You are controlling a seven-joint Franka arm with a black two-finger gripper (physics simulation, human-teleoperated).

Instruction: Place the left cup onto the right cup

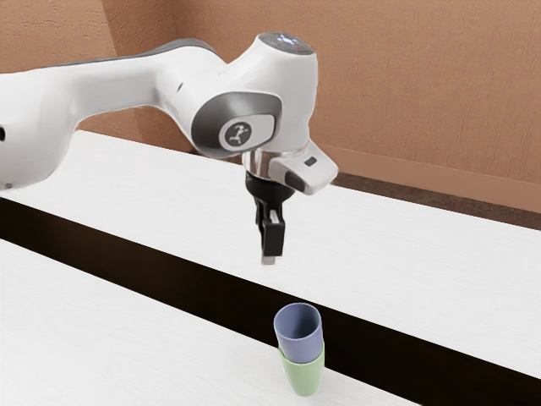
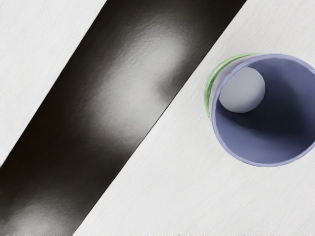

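Hanging well above the table, the gripper (image 1: 270, 252) points straight down with open air under its tip and nothing in its hold. It is seen side-on in the exterior view, so whether it is parted or closed cannot be told. The arm (image 1: 127, 93) comes in from the exterior view's left, high over the surface. Below the gripper and slightly toward the exterior view's right stand the two cups, well apart from it in height. The purple cup (image 1: 298, 330) sits upright inside the green cup (image 1: 303, 376), its rim and upper wall standing proud of the green rim. The stack rests on the near white slab (image 1: 101, 338), just beside that slab's edge, where a dark strip (image 1: 169, 271) runs diagonally between it and the far white slab (image 1: 423, 254). In the wrist view the purple cup (image 2: 275, 132) shows its open mouth and pale floor, and a thin crescent of the green cup (image 2: 210, 88) peeks out on the side facing the dark strip (image 2: 123, 98). A band of white surface separates cup and strip (close, but not touching). The near slab lies bare toward the exterior view's left of the stack, and the far slab runs back to the brown wall (image 1: 423, 76).
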